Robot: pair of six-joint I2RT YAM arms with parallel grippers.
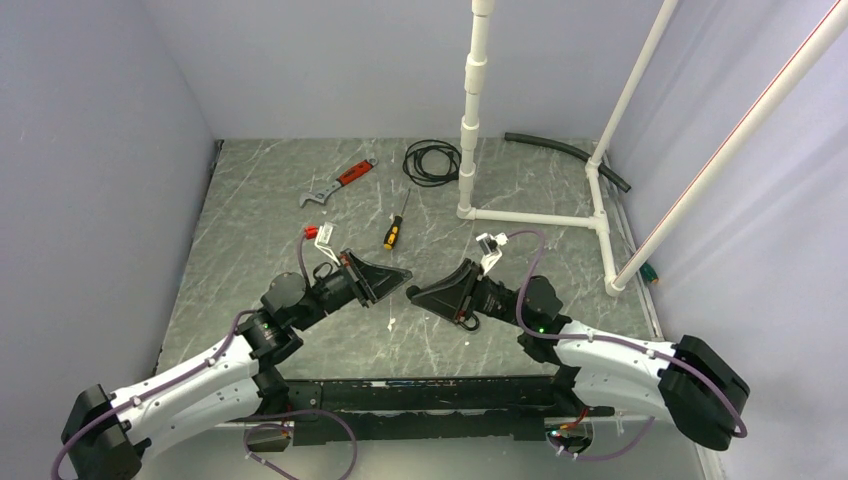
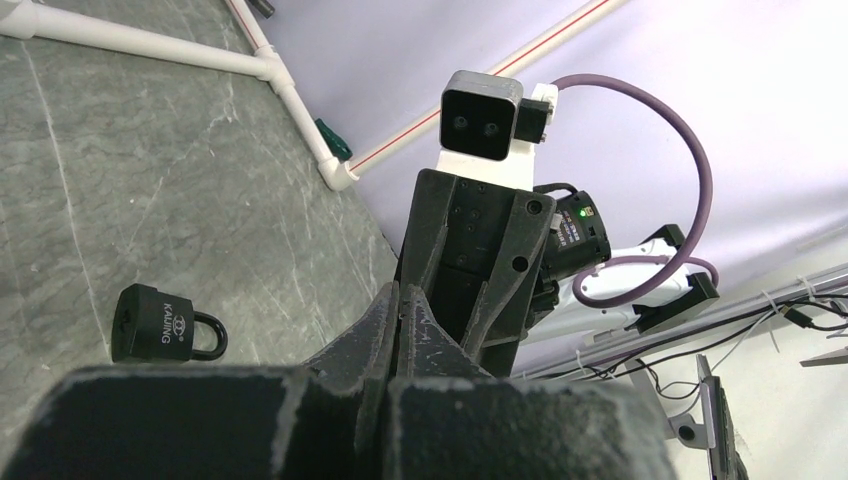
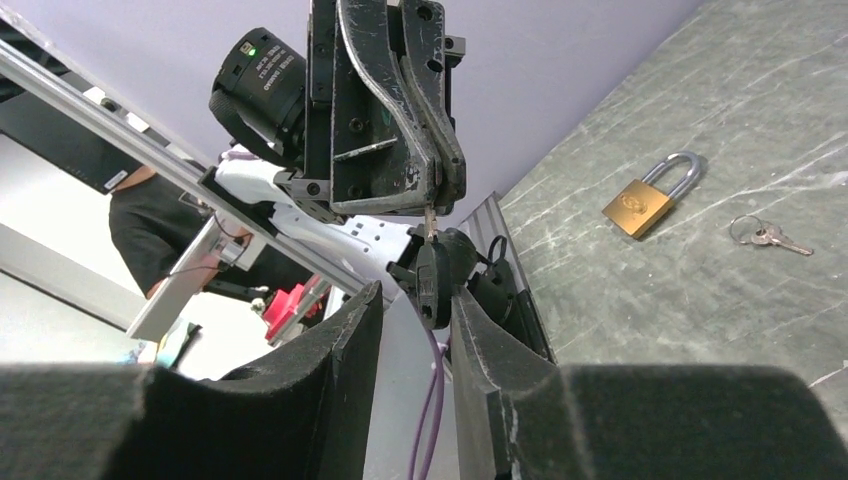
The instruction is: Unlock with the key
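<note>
Grey marbled tabletop (image 1: 260, 230), pale violet walls (image 1: 100, 150), white pipe frame (image 1: 530, 217) at far right. Left gripper (image 3: 437, 195) clamped on a dark-headed key (image 3: 430, 282), mid-air; right gripper (image 1: 412, 292) slightly parted, holding nothing. Black padlock (image 2: 165, 323) lies on the tabletop.

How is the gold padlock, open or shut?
Looks shut: the gold padlock has both ends of its silver loop inside its body.

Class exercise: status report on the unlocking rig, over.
Left gripper shut on small black-headed metal key. Right gripper open, facing it. Black padlock and brass padlock lying on grey marbled table, untouched. No obstruction seen.
</note>
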